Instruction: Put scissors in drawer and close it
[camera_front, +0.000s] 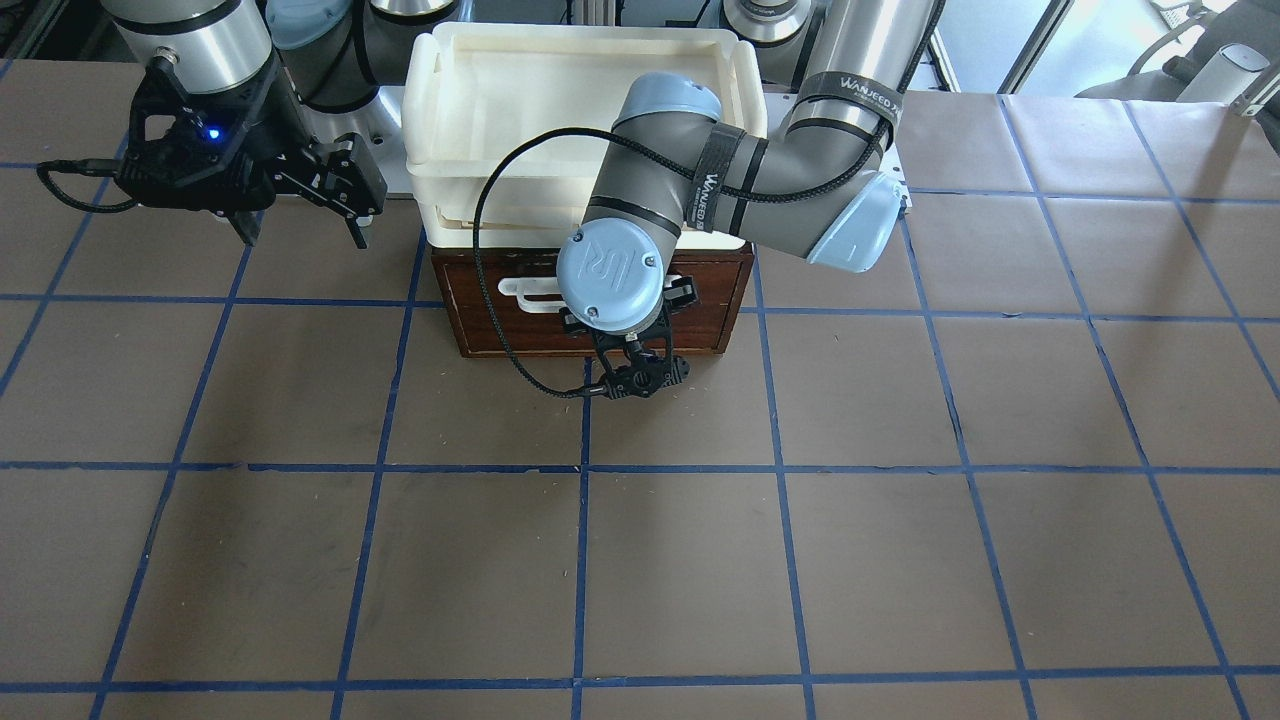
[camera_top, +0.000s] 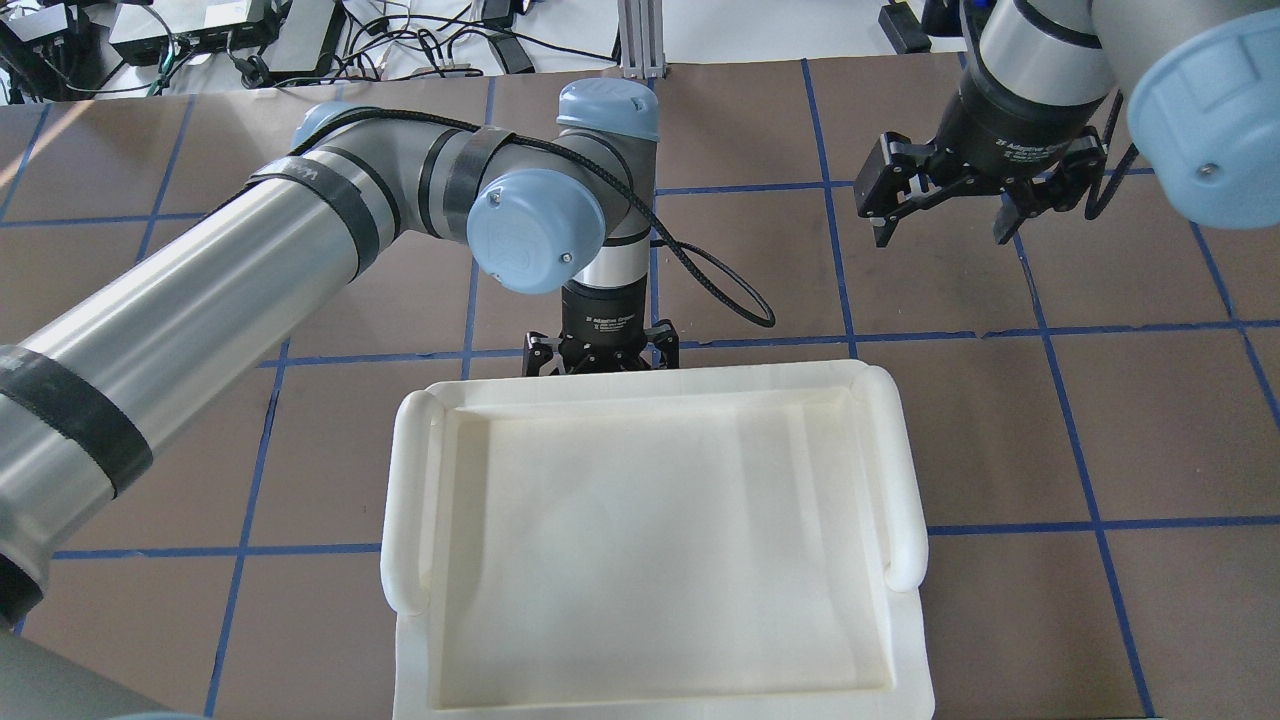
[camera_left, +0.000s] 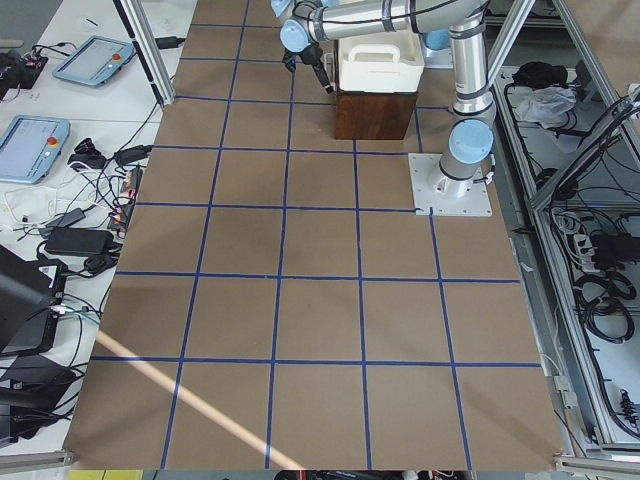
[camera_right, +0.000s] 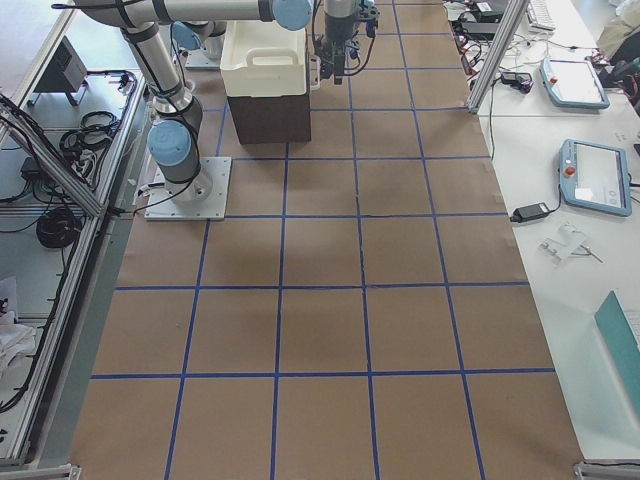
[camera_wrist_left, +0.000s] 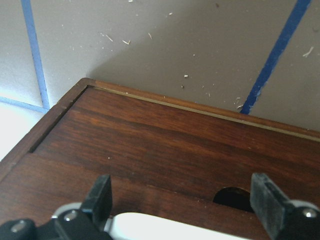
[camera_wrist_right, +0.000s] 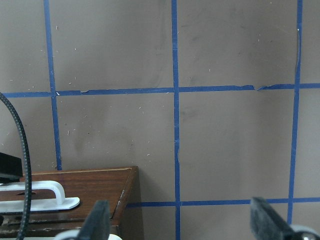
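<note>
Front-facing: the drawer (camera_front: 480, 320) stands mid-length at the robot-side edge of the worktop (camera_front: 900, 520). Its front is shut and its inside hidden, so where the scissors lie cannot be told. The left wrist covers half the white handle (camera_front: 525, 291). A cream tray (camera_front: 450, 110) sits on top.

Overhead: that tray hides the drawer and the fingertips of the left end effector (camera_top: 600, 358). The right end effector (camera_top: 948, 205) hangs open, apart from both.

Left wrist: the fingers (camera_wrist_left: 102, 195) are spread wide before the drawer front – gripping nothing – beside the chipped notch (camera_wrist_left: 231, 195).
</note>
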